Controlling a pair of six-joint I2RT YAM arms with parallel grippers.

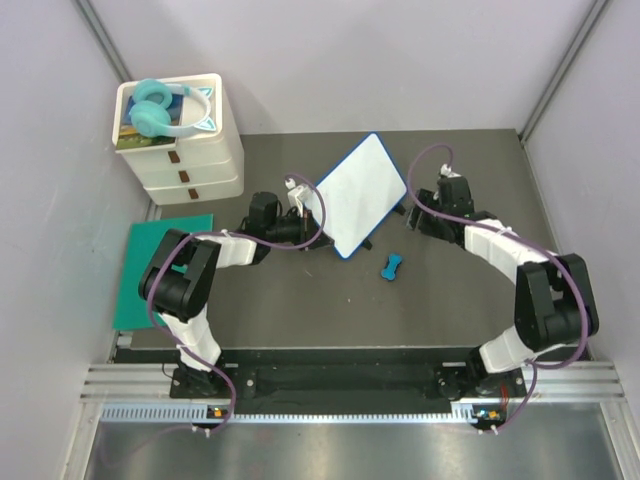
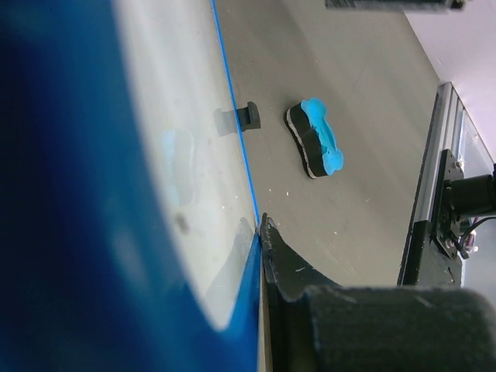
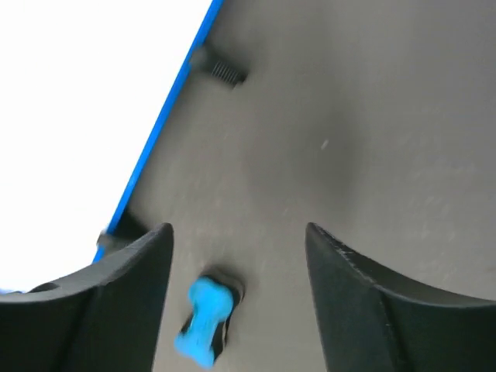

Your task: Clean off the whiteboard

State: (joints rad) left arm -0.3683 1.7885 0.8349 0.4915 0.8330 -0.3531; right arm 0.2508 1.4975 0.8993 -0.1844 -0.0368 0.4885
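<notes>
A dark grey table (image 1: 300, 310) is seen from above, with two robot arms reaching out from its near edge. The whiteboard (image 1: 362, 195), a plain white rectangle with a thin blue rim, lies at an angle in the middle of the table, between the two grippers.

The left gripper (image 1: 312, 214) is clamped on the board's rim along its lower-left short edge. In the left wrist view one dark finger (image 2: 302, 302) presses against the blue rim, and the white face stretches away just beyond the jaws. The right gripper (image 3: 239, 232) hovers just beside the board's opposite side. Its two dark fingers (image 3: 116, 291) stand well apart, with nothing between them but the table below.

Well off to the left of the left jaws, a white set of drawers (image 1: 190, 165) stands at the table's far corner. A green mat (image 1: 150, 285) lies behind the left jaws, beside that arm's elbow. Teal headphones (image 1: 160, 108) rest on top of the drawers.

A small eraser (image 3: 205, 319), bright blue on top and black beneath with a pinched waist, lies flat on the table below the right jaws. In the right wrist view it sits in the gap between the fingers. From the left jaws it lies ahead, near the board's edge but apart from it. A tiny black peg (image 2: 248, 115) sits against the board's blue edge, between the left jaws and the eraser.
</notes>
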